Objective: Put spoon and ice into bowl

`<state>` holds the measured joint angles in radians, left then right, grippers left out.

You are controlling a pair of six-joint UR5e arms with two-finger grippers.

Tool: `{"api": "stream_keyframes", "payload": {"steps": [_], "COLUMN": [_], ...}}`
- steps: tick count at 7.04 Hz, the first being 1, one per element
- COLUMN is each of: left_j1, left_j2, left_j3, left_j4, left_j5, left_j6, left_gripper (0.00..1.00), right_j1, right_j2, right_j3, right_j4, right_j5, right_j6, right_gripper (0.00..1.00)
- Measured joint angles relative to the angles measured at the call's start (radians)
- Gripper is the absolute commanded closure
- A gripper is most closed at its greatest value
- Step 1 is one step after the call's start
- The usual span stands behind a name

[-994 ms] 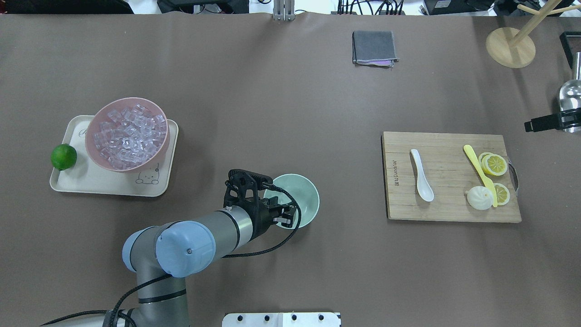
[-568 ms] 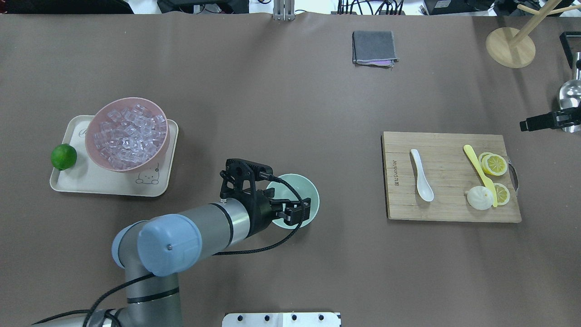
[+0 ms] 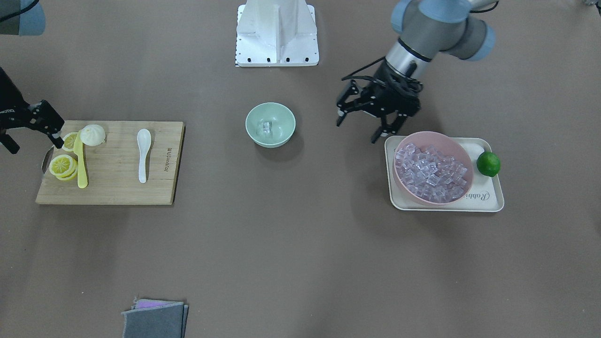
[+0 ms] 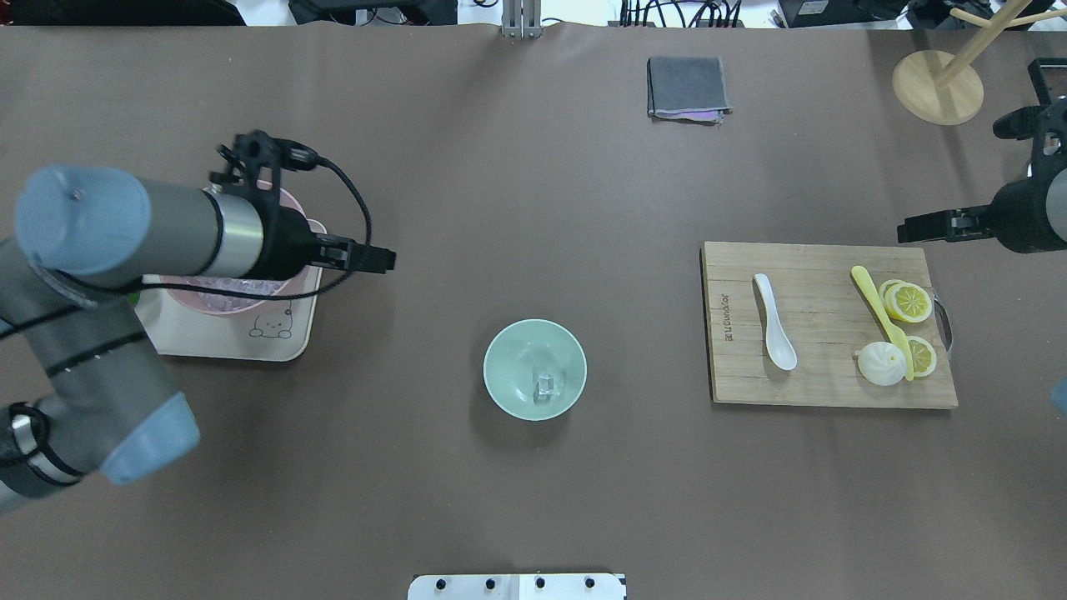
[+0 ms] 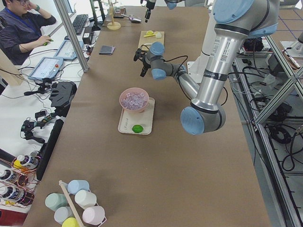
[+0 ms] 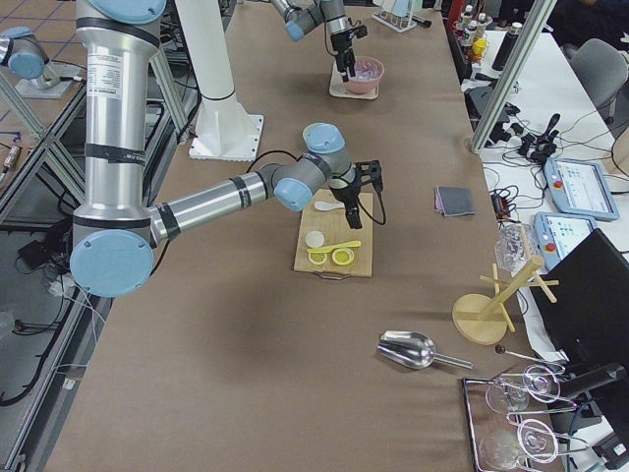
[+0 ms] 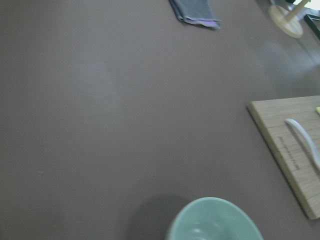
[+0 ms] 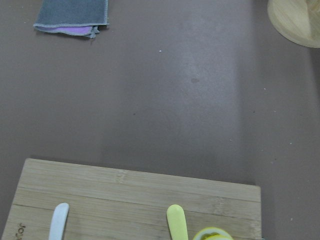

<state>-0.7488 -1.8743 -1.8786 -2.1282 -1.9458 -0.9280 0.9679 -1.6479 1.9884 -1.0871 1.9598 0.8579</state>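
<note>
Glassy ice cube [image 4: 547, 385] in smooth mint bowl [image 4: 503, 350]; left pincer [image 3: 358, 131] agape, empty; right pincer [image 3: 33, 143] seemingly spread.

mint-green bowl [image 4: 510, 348], white spoon [image 4: 775, 322], clear ice [image 4: 547, 385]

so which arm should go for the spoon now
Right. The spoon lies on the cutting board, and the right gripper hangs open at that board's edge. The left gripper, also open, is by the pink bowl, beyond the mint-green bowl that already holds the ice.
</note>
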Motion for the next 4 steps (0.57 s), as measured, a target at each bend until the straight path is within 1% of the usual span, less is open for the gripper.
{"api": "stream_keyframes", "payload": {"steps": [1,2,3,4], "left_j1": [-0.134,-0.269,-0.393,-0.523], "left_j2": [0.054,0.117,0.167,0.192], "left_j3": [0.0,0.002,0.006,0.01], "left_j4": [0.075,0.154,0.251,0.392], "left_j5": [-0.101,-0.166,-0.196,-0.208], "left_j6": [0.162,0.366,0.589,0.841], "left_gripper": [0.02,0.02,0.02,0.02], "right_j1": [-0.05,-0.101,-0.142,-0.169], "right_j2": [0.007,0.023,0.039,0.051], "right_j3": [0.007,0.009,0.008,0.007], "right_j4": [-0.001,-0.005,-0.009,-0.011], "right_j5": [-0.05,-0.102,-0.141,-0.16], "right_j6": [0.05,0.099,0.135,0.155], "right_gripper": [0.0,0.0,0.0,0.0]}}
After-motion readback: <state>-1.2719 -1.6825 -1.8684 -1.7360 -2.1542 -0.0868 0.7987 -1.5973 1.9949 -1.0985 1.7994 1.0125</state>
